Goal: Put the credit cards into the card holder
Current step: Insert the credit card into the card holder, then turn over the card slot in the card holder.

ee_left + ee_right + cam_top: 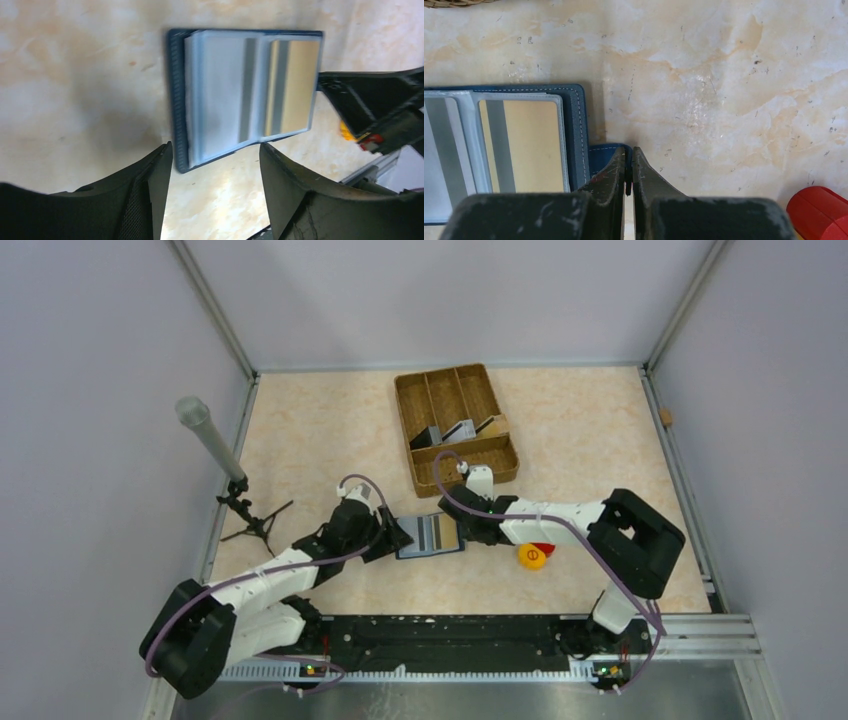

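Our left claw point(215, 150) is standing wide open, its black fingers point(150, 195) flanking the near edge of the dark navy-blue folding card holder point(245, 95) without visibly touching it. Our right claw point(629, 152) is pressing shut, its tips sitting at the holder's small blue snap tab point(606, 152); whether they are pinning it we cannot tell. The card holder is lying open on the marbled beige surface point(330, 440) between both claws, its pale blue-grey pockets carrying a gold card point(531, 145) with a dark stripe and a silver-grey one point(220, 90). Farther back, the brown woven divided tray point(406, 425) is holding three more thin credit cards point(460, 430), black, silver-grey and gold, one leaning in each long compartment. The right arm point(560, 520) is covering part of the tray's cross compartment and is partly hiding the red and yellow round pieces point(533, 558) beside it.
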You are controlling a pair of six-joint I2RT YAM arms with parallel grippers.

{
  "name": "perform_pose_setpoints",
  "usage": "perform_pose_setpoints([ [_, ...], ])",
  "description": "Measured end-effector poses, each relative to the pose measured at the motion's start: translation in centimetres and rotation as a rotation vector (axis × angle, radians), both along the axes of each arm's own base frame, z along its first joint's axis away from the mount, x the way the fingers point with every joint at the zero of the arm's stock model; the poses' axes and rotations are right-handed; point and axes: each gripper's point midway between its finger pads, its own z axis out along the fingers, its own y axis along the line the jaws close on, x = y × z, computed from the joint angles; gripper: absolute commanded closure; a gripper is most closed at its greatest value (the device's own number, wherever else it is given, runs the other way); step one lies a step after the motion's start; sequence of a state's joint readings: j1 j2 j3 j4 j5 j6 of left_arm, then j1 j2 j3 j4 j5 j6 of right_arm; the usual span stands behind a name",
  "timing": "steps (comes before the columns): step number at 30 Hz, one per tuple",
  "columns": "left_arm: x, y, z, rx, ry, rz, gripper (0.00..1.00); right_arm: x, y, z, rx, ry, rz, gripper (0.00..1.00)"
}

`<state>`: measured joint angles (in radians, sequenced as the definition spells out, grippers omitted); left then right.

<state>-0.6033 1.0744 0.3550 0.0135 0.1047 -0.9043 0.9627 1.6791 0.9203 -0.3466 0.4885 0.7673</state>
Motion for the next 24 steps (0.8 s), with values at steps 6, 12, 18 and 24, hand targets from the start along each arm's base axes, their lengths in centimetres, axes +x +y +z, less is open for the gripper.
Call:
perform_pose_setpoints([
  [6,-0.4,1.3,-1.1,0.015,0.031,0.053,0.33,0.0,0.0,0.0,0.01,0.002,0.0,1.0],
  [12,0.5,0.9,-1.0,-0.058,0.001,0.053,0.42,0.0,0.0,0.0,0.013,0.002,0.001,1.0],
  [18,0.7,0.7,-1.2,-0.128,-0.039,0.04,0.5,0.0,0.0,0.0,0.014,0.002,0.001,1.0],
  [24,0.5,0.6,0.0,-0.169,-0.107,0.021,0.56,0.0,0.1,0.0,0.015,0.003,0.001,1.0],
])
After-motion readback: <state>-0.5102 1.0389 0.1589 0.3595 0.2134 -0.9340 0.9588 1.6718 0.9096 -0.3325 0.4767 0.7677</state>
